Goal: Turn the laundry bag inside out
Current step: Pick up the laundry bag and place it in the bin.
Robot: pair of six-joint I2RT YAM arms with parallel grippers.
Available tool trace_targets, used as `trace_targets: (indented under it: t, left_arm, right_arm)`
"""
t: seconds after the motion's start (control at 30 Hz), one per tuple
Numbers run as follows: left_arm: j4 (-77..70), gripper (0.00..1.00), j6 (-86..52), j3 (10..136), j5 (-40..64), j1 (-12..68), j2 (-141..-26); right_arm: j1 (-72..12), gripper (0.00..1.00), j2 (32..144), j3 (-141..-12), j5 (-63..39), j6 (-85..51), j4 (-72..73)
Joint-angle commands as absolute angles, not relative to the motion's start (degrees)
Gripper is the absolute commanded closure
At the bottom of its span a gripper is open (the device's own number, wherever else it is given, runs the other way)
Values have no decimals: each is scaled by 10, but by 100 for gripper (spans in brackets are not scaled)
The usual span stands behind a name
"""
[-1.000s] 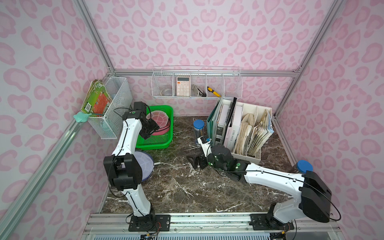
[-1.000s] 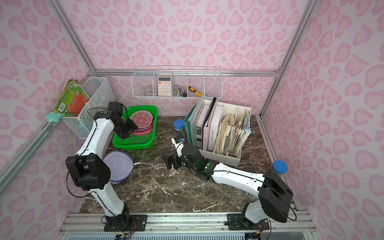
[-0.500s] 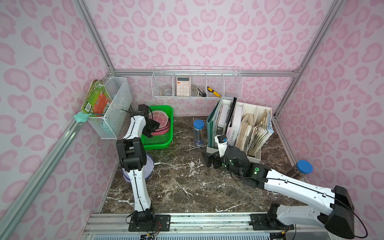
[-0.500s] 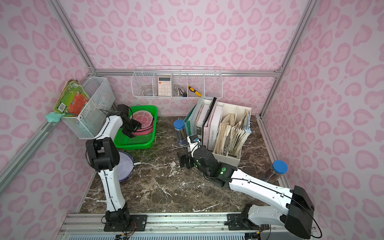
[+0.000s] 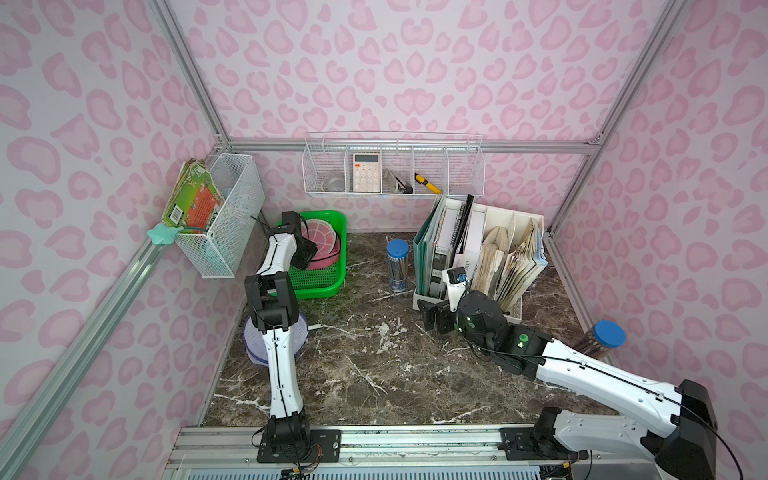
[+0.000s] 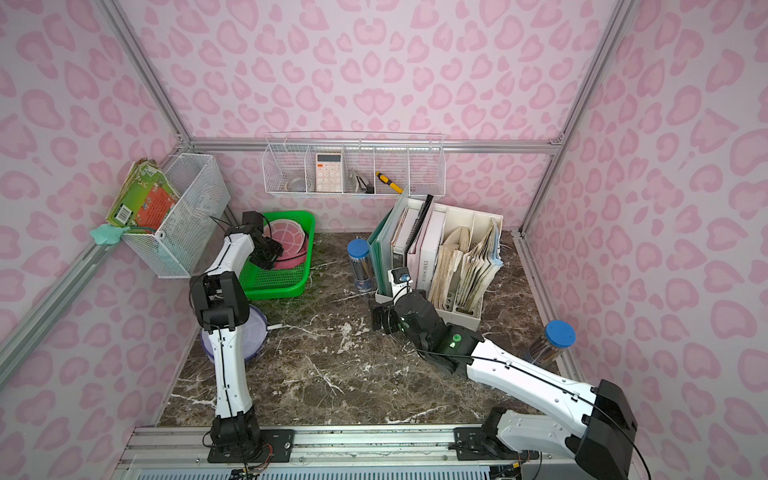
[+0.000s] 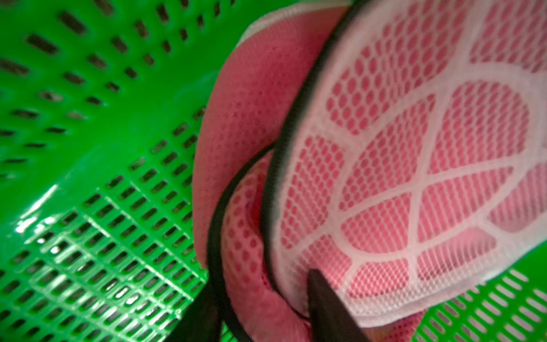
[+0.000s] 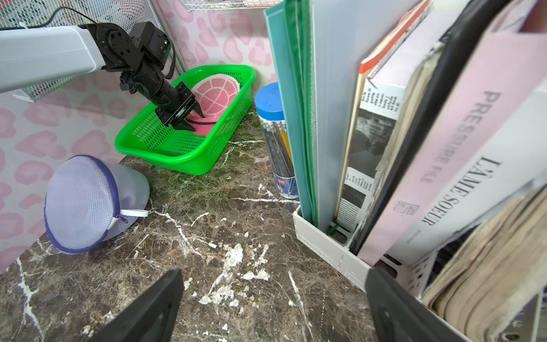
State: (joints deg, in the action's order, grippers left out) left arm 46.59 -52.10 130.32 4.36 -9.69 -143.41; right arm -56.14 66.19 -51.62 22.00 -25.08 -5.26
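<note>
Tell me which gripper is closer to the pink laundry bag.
Left. The left gripper is at the pink laundry bag inside the green basket; the right gripper is apart, beside the book organizer.

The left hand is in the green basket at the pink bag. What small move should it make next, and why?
Probably close the left hand firmly. Its fingers straddle the black-trimmed rim of the pink laundry bag, but a firm grip is not clear, and the bag lies in the green basket.

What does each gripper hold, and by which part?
Left gripper holds nothing yet, closing around the pink laundry bag's black-trimmed rim; right gripper is open, holding nothing.
</note>
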Motion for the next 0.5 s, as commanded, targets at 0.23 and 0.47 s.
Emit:
trace_targets:
  t: [0.23,0.47]
  left_arm:
    - [463,100,-532,1277,67,-90,-1366]
    - [464,100,-533,1213,36,-66,-1253]
  right_arm:
    - [-545,1,660,-501,197,-247,-33]
    - [-545,1,653,-485,182,-241,-9]
